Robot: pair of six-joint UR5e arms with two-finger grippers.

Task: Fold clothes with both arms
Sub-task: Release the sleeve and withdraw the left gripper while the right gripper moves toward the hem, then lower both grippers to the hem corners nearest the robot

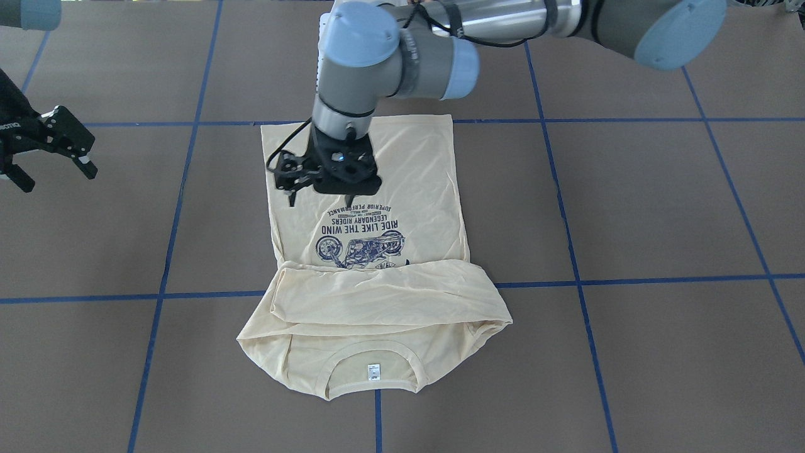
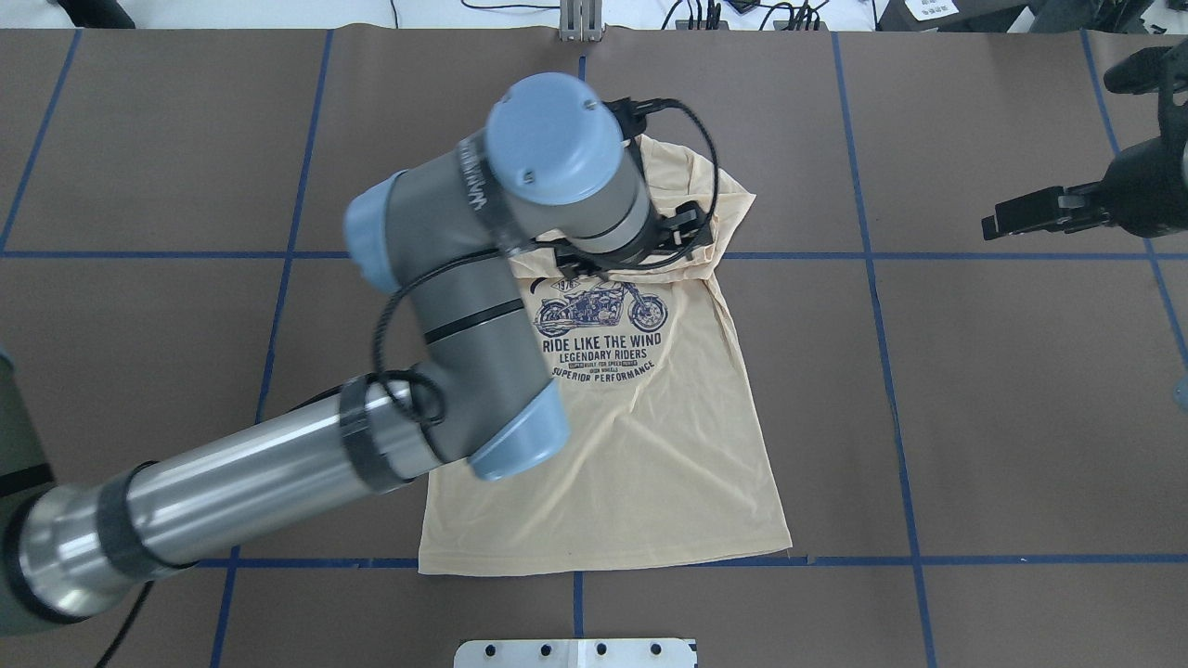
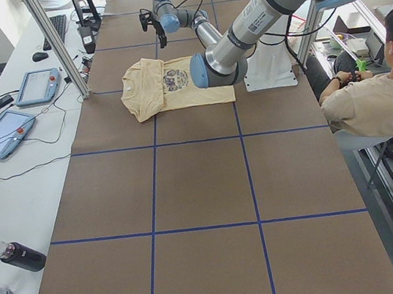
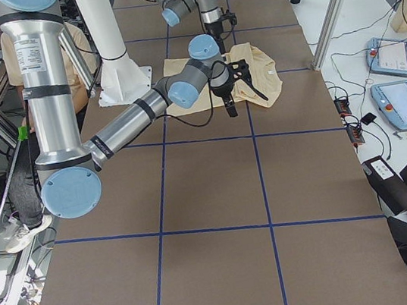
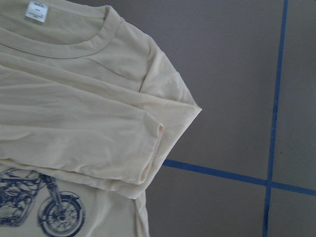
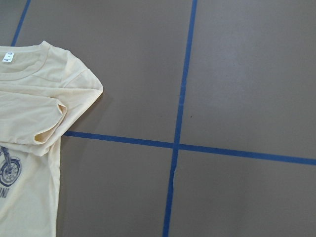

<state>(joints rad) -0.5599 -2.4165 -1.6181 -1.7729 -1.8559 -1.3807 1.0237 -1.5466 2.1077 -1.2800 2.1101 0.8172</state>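
- My left fingers (image 1: 327, 185) hang above the T-shirt (image 2: 668, 436), spread apart and gripping nothing.
- My right fingers (image 1: 75, 148) are splayed wide and empty. They are well apart from the shirt, off to its side over bare worktop (image 1: 660, 201).
- The T-shirt lies flat and print-up near the middle of the worktop. Its hem is toward my base, and its collar and white neck label (image 1: 373, 371) are toward the far edge.
- Both sleeves (image 1: 377, 289) are folded across the chest. They cover the top of the navy motorcycle print (image 1: 358, 245).
- The worktop is covered in brown sheeting marked into big squares by blue tape (image 1: 629, 119). The shirt straddles one of these lines.
- Along the far side runs a white side bench (image 3: 9, 182) with two teach pendants (image 3: 38, 86) and trailing cables. Bottles (image 3: 20, 257) lie at one end of it.
- A person (image 3: 375, 102) sits just beside my white pedestal (image 3: 271, 69).
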